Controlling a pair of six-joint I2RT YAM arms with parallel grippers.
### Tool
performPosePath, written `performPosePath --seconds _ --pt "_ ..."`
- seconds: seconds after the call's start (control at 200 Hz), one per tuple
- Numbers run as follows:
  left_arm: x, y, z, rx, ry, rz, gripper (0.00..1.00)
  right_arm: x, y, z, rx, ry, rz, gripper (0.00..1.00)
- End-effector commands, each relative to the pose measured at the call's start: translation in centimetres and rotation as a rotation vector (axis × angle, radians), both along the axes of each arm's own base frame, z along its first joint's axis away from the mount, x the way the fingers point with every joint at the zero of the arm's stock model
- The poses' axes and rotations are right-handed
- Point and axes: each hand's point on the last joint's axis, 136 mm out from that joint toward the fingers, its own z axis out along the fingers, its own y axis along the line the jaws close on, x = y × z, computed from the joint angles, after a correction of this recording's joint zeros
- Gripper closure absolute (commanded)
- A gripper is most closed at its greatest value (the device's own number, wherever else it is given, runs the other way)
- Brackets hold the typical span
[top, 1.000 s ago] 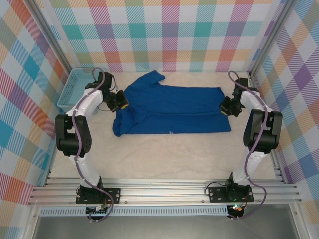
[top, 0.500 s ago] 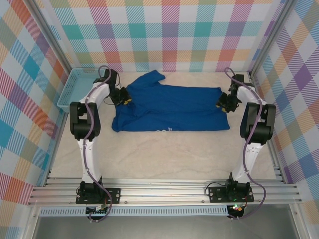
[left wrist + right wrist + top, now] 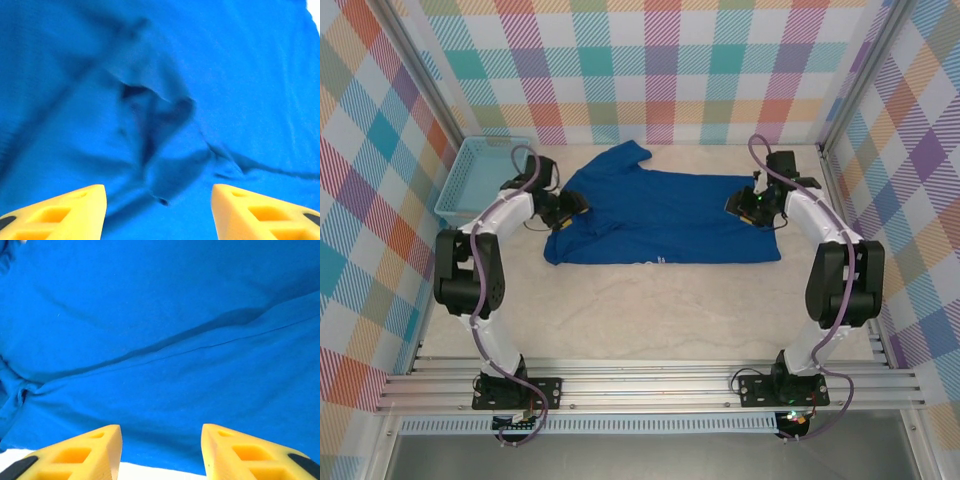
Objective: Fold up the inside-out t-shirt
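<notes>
T-shirt (image 3: pixel 665 222) lies spread on the bench (image 3: pixel 650 310), long axis left-right, spanning the gap between the arms. Left end effector (image 3: pixel 570 205) is over the sleeve end, right end effector (image 3: pixel 745 208) over the opposite end, so each arm is nearest its own end. Both end effectors have fingers apart with nothing clamped and cloth just beneath. Can't tell whether the tips touch the fabric. Lower layers are hidden.

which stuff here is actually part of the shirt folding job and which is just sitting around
Part of the job:
- inside-out t-shirt, royal blue, spread on the table
- left gripper, open over the cloth
- right gripper, open at the shirt's edge

Just lying about:
- light blue mesh basket, at the far left, beside the shirt
</notes>
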Motion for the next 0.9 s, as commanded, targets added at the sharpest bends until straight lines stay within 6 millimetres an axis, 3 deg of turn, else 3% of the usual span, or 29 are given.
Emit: performPosePath --seconds 0.0,0.155,0.37,0.665,0.805,0.895 --pt "-0.9 -3.8 -1.5 -0.023 0.009 -0.081 0.42 0.4 0.7 -0.4 0.037 -0.005 0.028 0.55" --pt "-0.8 -4.2 -3.8 0.039 0.062 -0.110 0.42 0.6 1.1 -0.8 0.042 0.002 0.036 0.54" --pt "-0.2 -4.2 -5.1 0.076 0.087 -0.111 0.47 0.3 1.0 -1.2 0.030 0.009 0.042 0.54" --pt "1.4 -4.9 -4.3 0.062 0.054 -0.128 0.90 0.3 1.1 -1.7 0.032 0.021 0.044 0.55" --pt "2.3 -5.3 -3.9 0.052 0.044 -0.141 1.00 0.3 1.0 -1.8 0.032 0.024 0.043 0.55" --pt "3.0 -5.7 -3.1 0.044 0.012 -0.152 1.00 0.3 1.1 -1.9 0.029 0.025 0.047 0.55"
